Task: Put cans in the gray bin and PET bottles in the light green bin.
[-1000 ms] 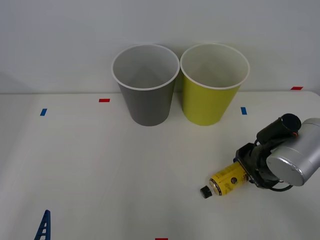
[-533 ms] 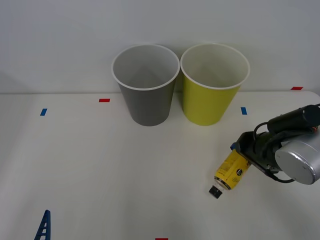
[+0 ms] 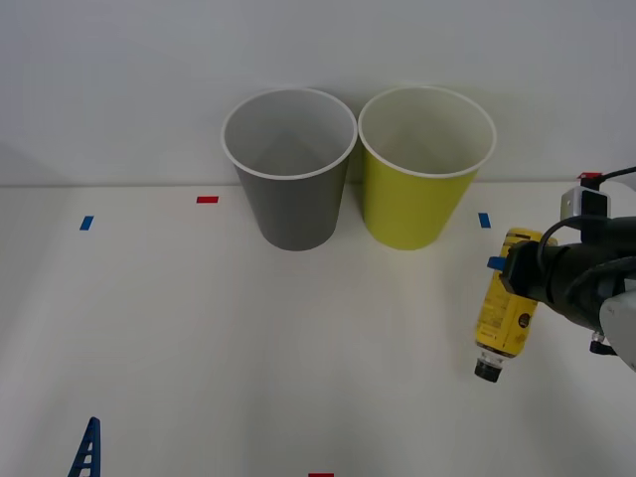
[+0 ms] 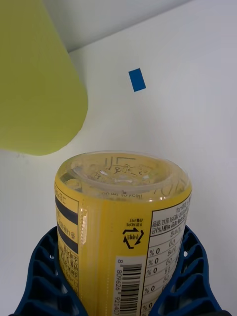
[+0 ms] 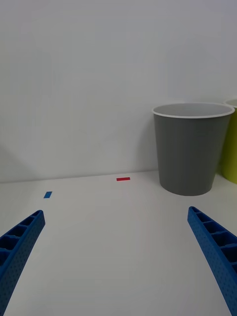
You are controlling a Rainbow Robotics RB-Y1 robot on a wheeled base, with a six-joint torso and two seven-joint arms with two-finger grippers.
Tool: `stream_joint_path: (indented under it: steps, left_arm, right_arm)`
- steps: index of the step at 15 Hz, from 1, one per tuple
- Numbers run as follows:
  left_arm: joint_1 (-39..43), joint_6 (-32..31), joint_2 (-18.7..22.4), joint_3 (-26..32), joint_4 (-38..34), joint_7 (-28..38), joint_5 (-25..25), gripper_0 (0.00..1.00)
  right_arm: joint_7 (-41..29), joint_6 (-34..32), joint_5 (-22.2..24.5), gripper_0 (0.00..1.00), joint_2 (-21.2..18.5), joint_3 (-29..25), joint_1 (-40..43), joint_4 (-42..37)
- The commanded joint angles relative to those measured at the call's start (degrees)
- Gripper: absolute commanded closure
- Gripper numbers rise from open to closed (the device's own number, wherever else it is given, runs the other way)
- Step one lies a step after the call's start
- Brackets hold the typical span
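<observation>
Closest to us, the left claw (image 5: 118, 261) sits spread and idle high over the worktop (image 3: 199, 338). Right claw (image 4: 118, 281) is pinching the PET bottle (image 3: 504, 316), cap down, lifted. We'd say next: carry it over the light green bin (image 3: 425, 169), not the gray bin (image 3: 289, 169).

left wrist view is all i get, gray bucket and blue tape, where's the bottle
Observer: The small yellow plastic bottle with a black cap is in the right gripper, lifted off the white table.
Operator: which way is it pointing
Observer: Cap down, clear base up toward the wrist camera.
Operator: near the right bin?
Observer: It hangs to the right of the tapered yellow-green plastic bucket, lower than its white rim, not yet over the opening.
</observation>
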Motion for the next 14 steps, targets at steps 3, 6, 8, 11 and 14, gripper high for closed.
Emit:
stream_joint_path:
  steps: [3,6,8,11,14]
  left_arm:
    - [0.0,0.0,0.0,0.0,0.0,0.0,0.0,0.0]
    - [0.0,0.0,0.0,0.0,0.0,0.0,0.0,0.0]
    - [0.0,0.0,0.0,0.0,0.0,0.0,0.0,0.0]
    - [0.0,0.0,0.0,0.0,0.0,0.0,0.0,0.0]
    - [0.0,0.0,0.0,0.0,0.0,0.0,0.0,0.0]
  right_arm:
    - [15.06,0.0,6.89,1.0,1.48,-1.55,2.58,-4.51]
    - [20.59,-0.53,7.68,1.0,5.35,-4.71,2.05,-7.23]
    - [23.41,-2.29,10.31,1.0,8.34,-5.68,1.17,-9.78]
    - [23.41,-2.81,13.74,1.0,12.38,-5.68,-1.73,-11.89]
    - [23.41,-2.81,20.68,1.0,15.11,-1.9,-4.81,-12.68]
